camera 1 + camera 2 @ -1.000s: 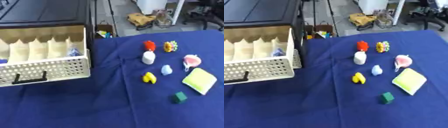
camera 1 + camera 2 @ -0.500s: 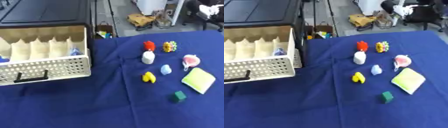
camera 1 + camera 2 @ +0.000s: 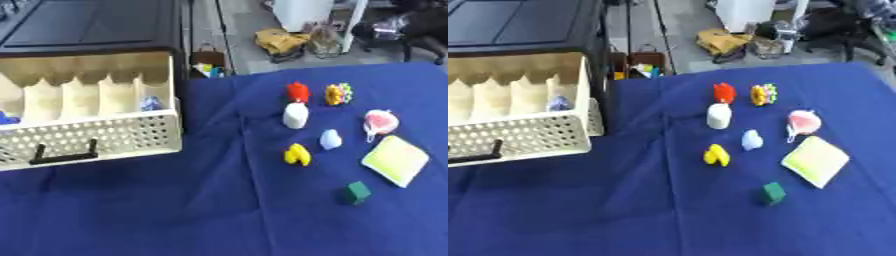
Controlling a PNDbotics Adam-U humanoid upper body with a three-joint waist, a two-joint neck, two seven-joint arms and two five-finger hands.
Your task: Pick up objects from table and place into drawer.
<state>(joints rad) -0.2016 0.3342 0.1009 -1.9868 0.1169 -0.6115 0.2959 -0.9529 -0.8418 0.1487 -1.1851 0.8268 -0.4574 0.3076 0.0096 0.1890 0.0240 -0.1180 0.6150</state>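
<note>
Almost nothing changed on the blue-clothed table (image 3: 175, 210). The view shifted very slightly, which was the camera and not the things. Beyond the table's far right edge, a blurred dark and pale shape (image 3: 411, 22) showed half a second ago and lay in a somewhat different place now.

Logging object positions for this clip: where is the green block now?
The green block sits nearest the table's front, right of centre, below the yellow-green sponge.
</note>
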